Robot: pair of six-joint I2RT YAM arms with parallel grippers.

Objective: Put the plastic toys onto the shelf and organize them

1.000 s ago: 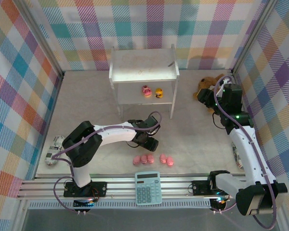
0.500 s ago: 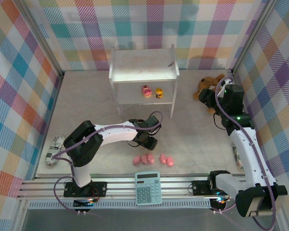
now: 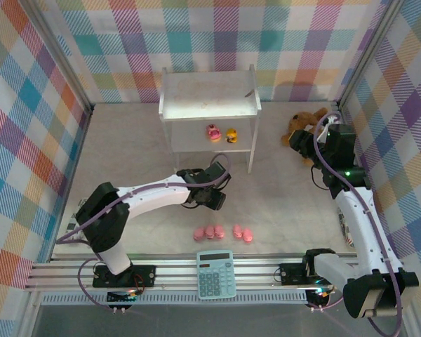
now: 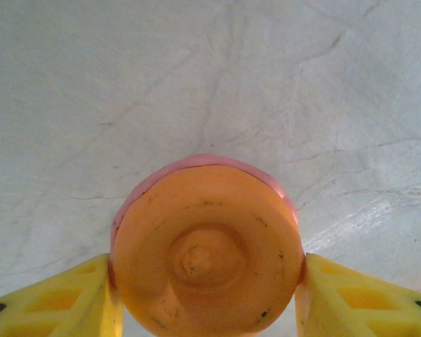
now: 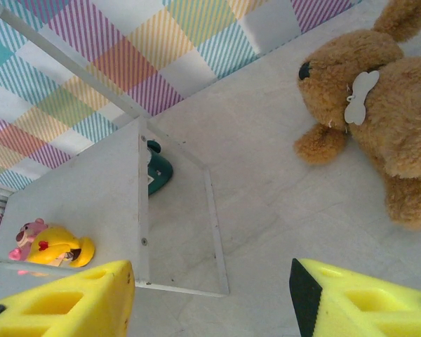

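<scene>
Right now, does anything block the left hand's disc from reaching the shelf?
Nothing visible does. The left hand grips the orange disc; bare table lies between it and the open front of the shelf. A pink toy and yellow duck sit on its lower board.

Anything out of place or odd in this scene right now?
Two items stand out: the teal calculator lies across the metal rails at the near edge, and the brown plush animal lies sprawled at the far right. Nothing looks spilled or broken.
</scene>
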